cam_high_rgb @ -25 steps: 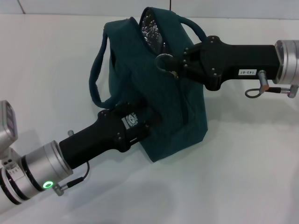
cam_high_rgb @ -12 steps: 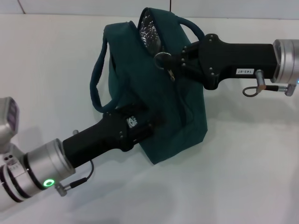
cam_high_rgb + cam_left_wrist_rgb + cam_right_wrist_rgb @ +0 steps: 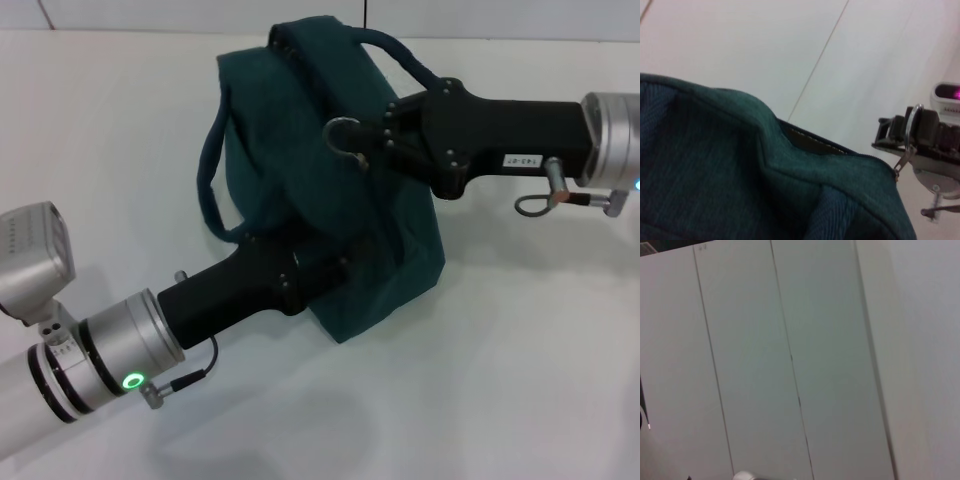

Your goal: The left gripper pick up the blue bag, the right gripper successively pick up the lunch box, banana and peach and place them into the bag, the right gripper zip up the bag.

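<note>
The right gripper (image 3: 372, 140) has its jaws closed on the metal ring (image 3: 345, 133) of the zipper, at about one o'clock in the head view, near the top of the blue bag (image 3: 330, 210). In the left wrist view the same ring (image 3: 912, 131) sits pinched at the tip of those jaws, with the zip pull hanging just below and the zipper still gaping open beside it. The left gripper (image 3: 335, 272) is pressed into the bag's lower front at about seven o'clock; its jaws are open against the fabric.

The bag stands on the white desk (image 3: 520, 380), leaning, its mouth showing no lining from the head camera, but the zipping is not done yet. To finish it well, I would judge that the pull should run straight along the line of the zipper, not upward, while the left arm holds the cloth taut against it, so the fabric does not bunch under the slider. A sideways tug could slip the ring from the jaws or tip the bag.

Counted: one bag, two rope handles (image 3: 215, 170), one ring, two arms. No lunch box, banana or peach is visible; presumably they are inside.
</note>
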`<state>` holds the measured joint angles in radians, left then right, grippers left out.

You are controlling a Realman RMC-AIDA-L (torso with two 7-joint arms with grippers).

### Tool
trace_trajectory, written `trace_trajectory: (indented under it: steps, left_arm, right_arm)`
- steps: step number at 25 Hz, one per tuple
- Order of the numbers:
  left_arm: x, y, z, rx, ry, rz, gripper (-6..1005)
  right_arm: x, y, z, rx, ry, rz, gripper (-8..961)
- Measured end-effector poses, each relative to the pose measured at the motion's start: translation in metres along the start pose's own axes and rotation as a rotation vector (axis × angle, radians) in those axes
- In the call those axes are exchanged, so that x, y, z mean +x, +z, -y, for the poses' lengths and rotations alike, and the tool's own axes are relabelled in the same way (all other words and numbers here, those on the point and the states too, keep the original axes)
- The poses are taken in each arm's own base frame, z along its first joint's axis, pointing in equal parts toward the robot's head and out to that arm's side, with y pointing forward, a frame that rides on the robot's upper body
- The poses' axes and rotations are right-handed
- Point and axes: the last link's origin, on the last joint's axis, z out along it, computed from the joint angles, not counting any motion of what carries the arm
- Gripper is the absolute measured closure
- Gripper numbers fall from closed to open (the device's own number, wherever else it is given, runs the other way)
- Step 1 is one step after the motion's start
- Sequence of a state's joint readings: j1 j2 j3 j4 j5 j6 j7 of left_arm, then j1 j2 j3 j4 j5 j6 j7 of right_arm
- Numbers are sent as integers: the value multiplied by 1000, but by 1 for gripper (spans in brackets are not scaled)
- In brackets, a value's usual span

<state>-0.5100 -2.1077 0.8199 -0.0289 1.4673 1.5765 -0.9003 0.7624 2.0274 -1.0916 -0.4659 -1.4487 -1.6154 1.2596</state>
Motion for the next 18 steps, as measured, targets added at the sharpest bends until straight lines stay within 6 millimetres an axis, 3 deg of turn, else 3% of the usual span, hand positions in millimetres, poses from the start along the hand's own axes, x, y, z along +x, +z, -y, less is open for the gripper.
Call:
trace_trajectory:
  steps: [10,13,18]
  left_arm:
    - [0,-1,0,11,62,-14,478]
    - [-1,-1,0,10,80,-7,686]
    - [-3,-2,-2,3,104,7,900]
  right_arm:
    - [8,-12,3,79,35,29,939]
    - [7,-15,6,109,36,35,939]
    - [8,-16,13,156,41,35,939]
